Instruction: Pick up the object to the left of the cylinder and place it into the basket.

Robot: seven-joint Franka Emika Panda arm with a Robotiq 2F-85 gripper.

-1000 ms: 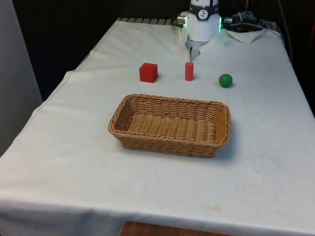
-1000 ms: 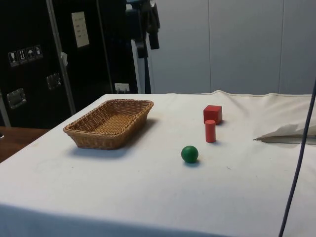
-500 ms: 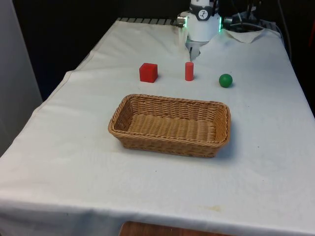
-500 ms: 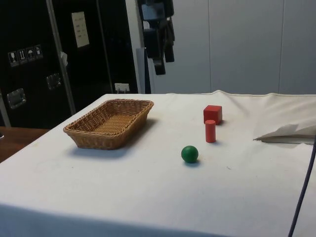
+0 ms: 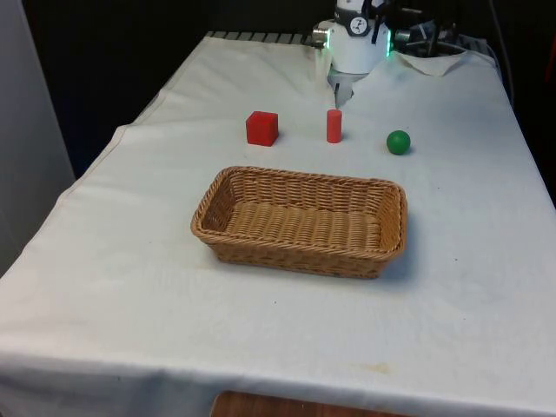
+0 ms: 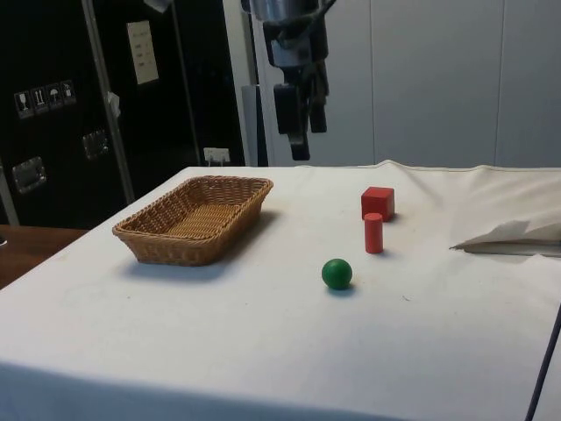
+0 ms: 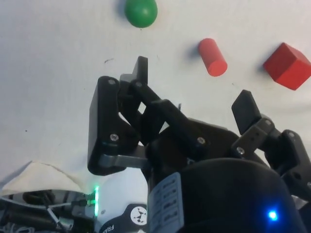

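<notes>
A red cube point(image 5: 261, 128) stands on the white cloth, at the front view's left of an upright red cylinder point(image 5: 334, 126). A green ball point(image 5: 398, 142) lies on the cylinder's other side. The wicker basket point(image 5: 382, 204) sits nearer the camera and holds nothing. In the side view my gripper point(image 6: 305, 145) hangs high above the table, between the basket point(image 6: 140, 237) and the cube point(image 6: 378, 203). It is open with nothing between its fingers. The wrist view looks down past the gripper point(image 7: 193, 85) onto the ball point(image 7: 141, 12), the cylinder point(image 7: 212, 57) and the cube point(image 7: 287, 65).
A crumpled white sheet point(image 6: 513, 237) lies at the robot's end of the table. A dark cable point(image 6: 548, 368) hangs at the side view's right edge. Bare cloth stretches around the basket on every side.
In the side view the gripper has come down and moved right, from the top edge toward the three objects. The cube, cylinder, ball and basket have not moved.
</notes>
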